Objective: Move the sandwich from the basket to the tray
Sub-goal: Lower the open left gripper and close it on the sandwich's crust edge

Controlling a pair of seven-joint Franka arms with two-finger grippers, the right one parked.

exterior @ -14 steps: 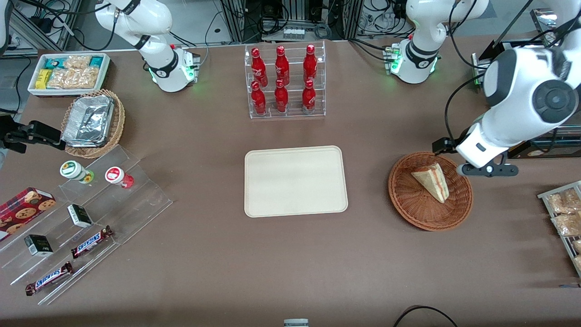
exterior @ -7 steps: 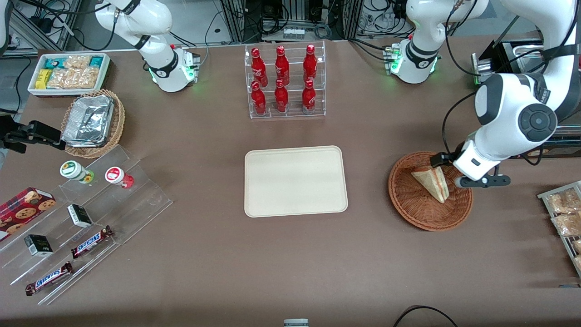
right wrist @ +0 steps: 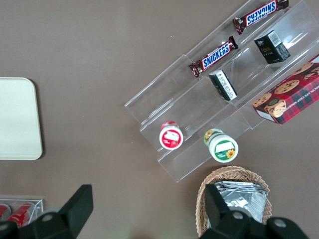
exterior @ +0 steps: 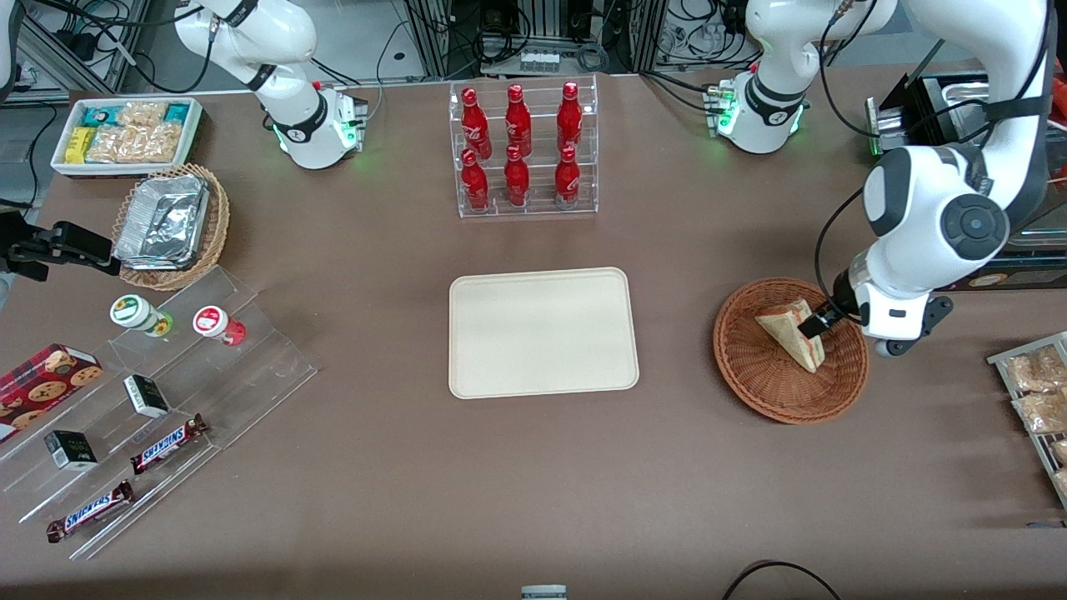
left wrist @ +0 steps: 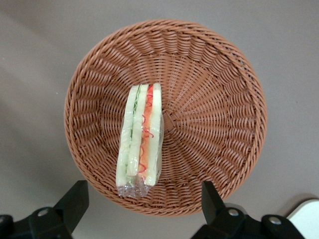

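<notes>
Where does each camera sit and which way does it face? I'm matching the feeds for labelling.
Front view: high, facing both arms across the table; shows the tray, the basket and the tool by the sandwich.
Left wrist view: on the working arm, looking down into the basket at the sandwich; open tool fingers show.
Right wrist view: on the parked arm, looking down at the snack shelves.
Front and left wrist views share the basket and sandwich.

Gripper point(exterior: 813, 323) above basket point(exterior: 754, 379) — over sandwich point(exterior: 788, 335); tray point(exterior: 542, 332) bare, 6 red bottles point(exterior: 518, 146) farther back.
</notes>
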